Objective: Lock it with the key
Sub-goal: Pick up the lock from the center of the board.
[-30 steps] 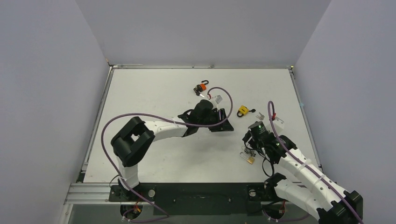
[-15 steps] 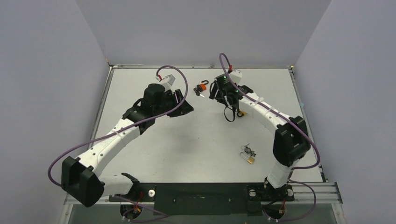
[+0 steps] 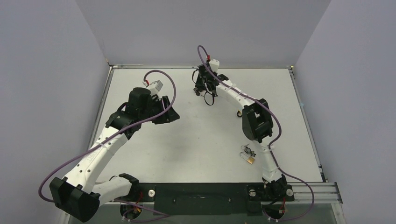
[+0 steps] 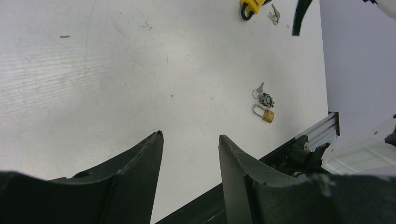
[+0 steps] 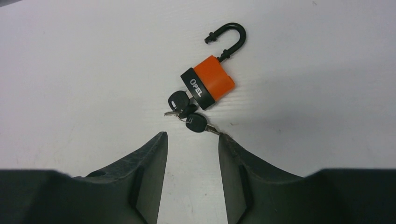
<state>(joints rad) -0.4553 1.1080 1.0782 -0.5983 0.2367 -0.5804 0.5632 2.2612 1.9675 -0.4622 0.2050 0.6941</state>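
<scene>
An orange padlock (image 5: 211, 84) with its black shackle swung open lies on the white table (image 3: 196, 140). A bunch of black-headed keys (image 5: 186, 112) lies at its base; whether one is in the lock I cannot tell. My right gripper (image 5: 191, 136) is open and empty just short of the keys, its right fingertip (image 5: 224, 140) close to one key's blade. In the top view the right gripper (image 3: 201, 88) hovers at the far middle and hides this padlock. My left gripper (image 4: 190, 135) is open and empty above bare table, left of centre in the top view (image 3: 172, 113).
A small brass padlock (image 4: 267, 115) with a key ring (image 4: 262, 96) lies near the front right and also shows in the top view (image 3: 251, 159). A yellow padlock (image 4: 250, 6) with keys (image 4: 274, 13) lies further back, under the right arm's elbow (image 3: 256, 120).
My right arm has swung from the brass padlock at the front right to the far middle, over the orange padlock. My left arm has pulled back to the left, away from the centre.
</scene>
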